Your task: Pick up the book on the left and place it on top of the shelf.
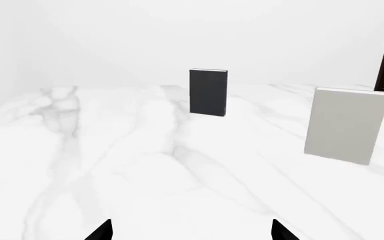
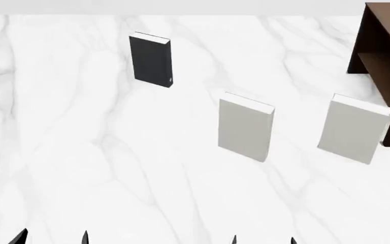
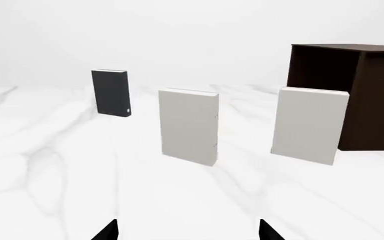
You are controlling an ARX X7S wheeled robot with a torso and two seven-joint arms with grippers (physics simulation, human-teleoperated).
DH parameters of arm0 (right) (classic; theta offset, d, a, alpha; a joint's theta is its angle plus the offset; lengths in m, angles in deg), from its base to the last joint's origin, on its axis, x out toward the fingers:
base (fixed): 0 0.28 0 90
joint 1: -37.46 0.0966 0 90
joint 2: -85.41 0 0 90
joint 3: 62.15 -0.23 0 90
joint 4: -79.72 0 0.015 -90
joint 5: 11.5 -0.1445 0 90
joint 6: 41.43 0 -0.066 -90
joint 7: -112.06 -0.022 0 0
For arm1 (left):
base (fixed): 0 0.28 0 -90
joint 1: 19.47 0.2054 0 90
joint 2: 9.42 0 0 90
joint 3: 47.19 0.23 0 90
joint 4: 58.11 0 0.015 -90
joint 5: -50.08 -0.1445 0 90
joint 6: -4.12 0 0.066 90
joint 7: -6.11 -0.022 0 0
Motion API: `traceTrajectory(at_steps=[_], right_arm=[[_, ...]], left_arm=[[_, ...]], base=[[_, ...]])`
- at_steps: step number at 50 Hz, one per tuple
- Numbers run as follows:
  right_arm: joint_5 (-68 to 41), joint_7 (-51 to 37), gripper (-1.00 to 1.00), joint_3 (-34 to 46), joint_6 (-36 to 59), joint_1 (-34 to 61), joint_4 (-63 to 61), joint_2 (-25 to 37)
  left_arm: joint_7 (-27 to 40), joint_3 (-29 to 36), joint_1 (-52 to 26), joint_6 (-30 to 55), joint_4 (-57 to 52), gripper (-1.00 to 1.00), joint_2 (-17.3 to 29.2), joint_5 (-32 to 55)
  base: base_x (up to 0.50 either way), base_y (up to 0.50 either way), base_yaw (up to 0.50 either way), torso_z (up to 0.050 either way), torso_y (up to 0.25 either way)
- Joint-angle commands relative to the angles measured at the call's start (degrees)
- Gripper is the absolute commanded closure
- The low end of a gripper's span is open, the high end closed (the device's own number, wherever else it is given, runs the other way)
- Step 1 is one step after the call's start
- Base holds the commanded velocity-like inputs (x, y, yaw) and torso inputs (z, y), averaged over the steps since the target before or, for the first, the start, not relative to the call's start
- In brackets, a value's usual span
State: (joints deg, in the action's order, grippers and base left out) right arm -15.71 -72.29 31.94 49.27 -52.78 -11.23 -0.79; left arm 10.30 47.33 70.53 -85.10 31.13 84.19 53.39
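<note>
Three books upright on white marble table (image 2: pixel 79 168), untouched.
Black book (image 2: pixel 151 60) far left, well apart from dark brown shelf (image 2: pixel 385 56) at right; two pale grey books (image 2: pixel 245 129) between. Left gripper (image 2: pixel 51 238) and right gripper (image 2: pixel 263 240) spread wide, grasping nothing.

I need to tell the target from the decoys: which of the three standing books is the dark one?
The black book, standing farthest left and farthest back on the marble table. The other two books are larger and pale grey-white.
</note>
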Motion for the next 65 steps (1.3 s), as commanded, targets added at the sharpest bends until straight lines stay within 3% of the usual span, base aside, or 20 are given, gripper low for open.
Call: traceTrajectory(at_steps=[1,20,28,32,41,51,65], right_arm=[[-0.81,-1.38,-1.00,0.98,-0.13,0.21,0.44,0.69],[-2.15,-2.91,-1.00,2.29,2.67,0.33,-2.74,2.10],[-4.04,-3.62,-1.00,2.01,12.15,4.02,-9.16,3.60],[-5.67,-4.50,-1.00,1.63,25.74,11.26,-17.22,5.12],[-9.25,-5.34,-1.00,0.40,43.38,25.55,-23.30,5.74],[-9.67,-6.90,-1.00,0.16,51.66,37.89,-20.41,6.14],[-11.16,-7.05,-1.00,-0.30,55.54,44.41,-19.14,6.09]], left_arm=[[1.03,1.16,-0.03,-0.23,0.00,-1.00,1.05,0.68],[2.73,2.61,-0.09,0.44,-0.92,-1.00,2.30,1.22],[5.29,1.97,-3.63,13.98,-10.24,-1.00,3.33,1.78],[5.45,0.97,-9.31,25.07,-16.24,-1.00,4.66,3.57],[4.12,-0.90,-24.10,43.89,-23.82,-1.00,6.91,8.44],[3.26,0.37,-35.88,53.11,-24.06,-1.00,8.72,9.65],[2.86,-0.20,-41.26,56.08,-23.37,-1.00,8.56,11.29]], base=[[0.00,0.00,0.00,0.000,0.000],[0.00,-0.08,0.00,0.000,0.000],[0.00,0.00,0.00,0.000,0.000],[0.00,0.00,0.00,0.000,0.000],[0.00,0.00,0.00,0.000,0.000],[0.00,0.00,0.00,0.000,0.000],[0.00,0.00,0.00,0.000,0.000]])
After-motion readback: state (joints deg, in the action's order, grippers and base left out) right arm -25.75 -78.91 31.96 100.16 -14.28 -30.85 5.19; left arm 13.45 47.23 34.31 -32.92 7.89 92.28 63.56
